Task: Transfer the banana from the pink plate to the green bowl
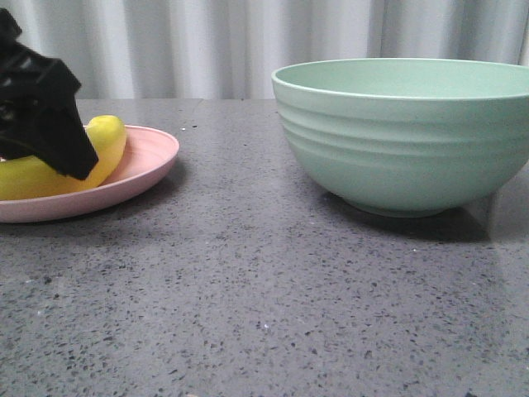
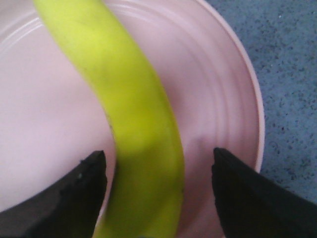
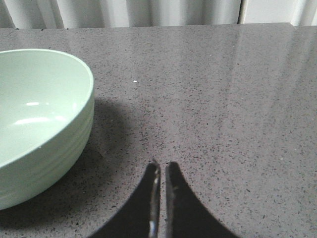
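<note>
The yellow banana [image 1: 106, 139] lies on the pink plate [image 1: 145, 161] at the left of the table. My left gripper [image 1: 70, 157] is low over the plate and hides the banana's middle. In the left wrist view the banana [image 2: 133, 124] runs between my open fingers; one fingertip [image 2: 94, 171] is close beside it, the other [image 2: 228, 171] stands apart, and neither presses it. The plate [image 2: 218, 99] fills that view. The green bowl [image 1: 405, 132] stands at the right, empty as far as I see, also in the right wrist view [image 3: 39, 124]. My right gripper [image 3: 163, 168] is shut and empty above the table beside the bowl.
The grey speckled tabletop [image 1: 248, 281] stretches between plate and bowl. A pale curtain [image 1: 231, 41] hangs behind the table's far edge.
</note>
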